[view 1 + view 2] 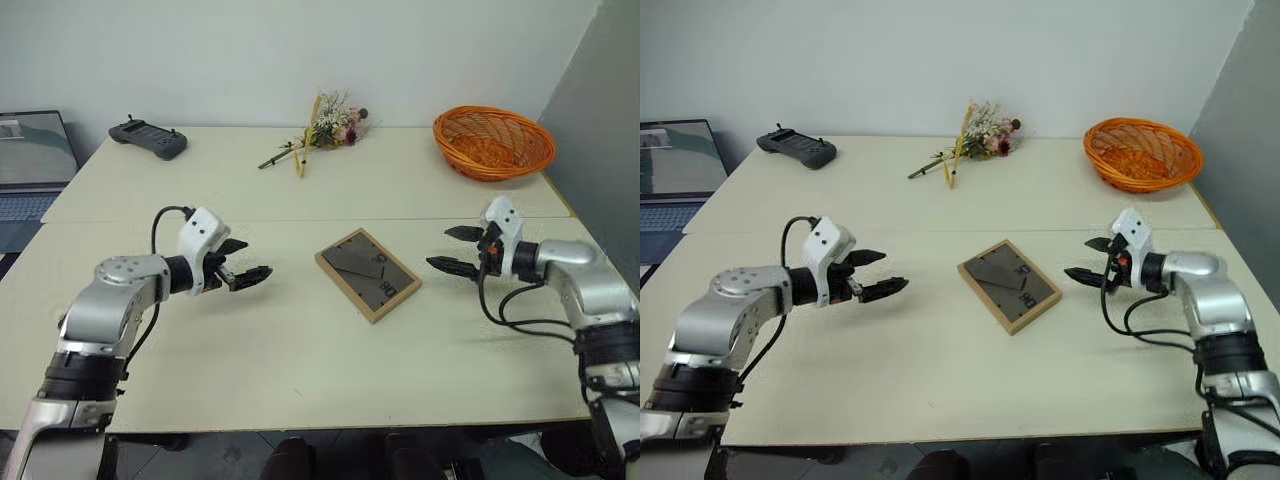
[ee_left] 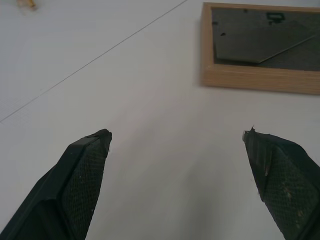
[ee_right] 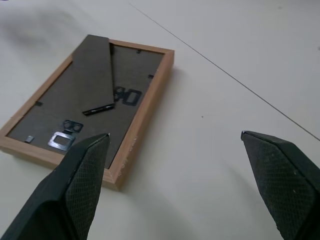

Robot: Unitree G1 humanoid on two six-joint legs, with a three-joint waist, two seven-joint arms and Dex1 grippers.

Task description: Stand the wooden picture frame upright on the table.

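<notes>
The wooden picture frame lies flat and face down on the cream table, its dark back panel and folded stand facing up. It rests near the middle, just in front of the seam. My left gripper hovers to the frame's left, open, with nothing between its fingers. On the frame's right, my right gripper is open too and points toward it. The frame's light-wood edge also shows in the left wrist view, and its whole back shows in the right wrist view.
An orange wicker basket stands at the back right. Dried flowers lie at the back middle, a dark handheld controller at the back left. A laptop sits beyond the table's left edge. A grey wall panel rises on the right.
</notes>
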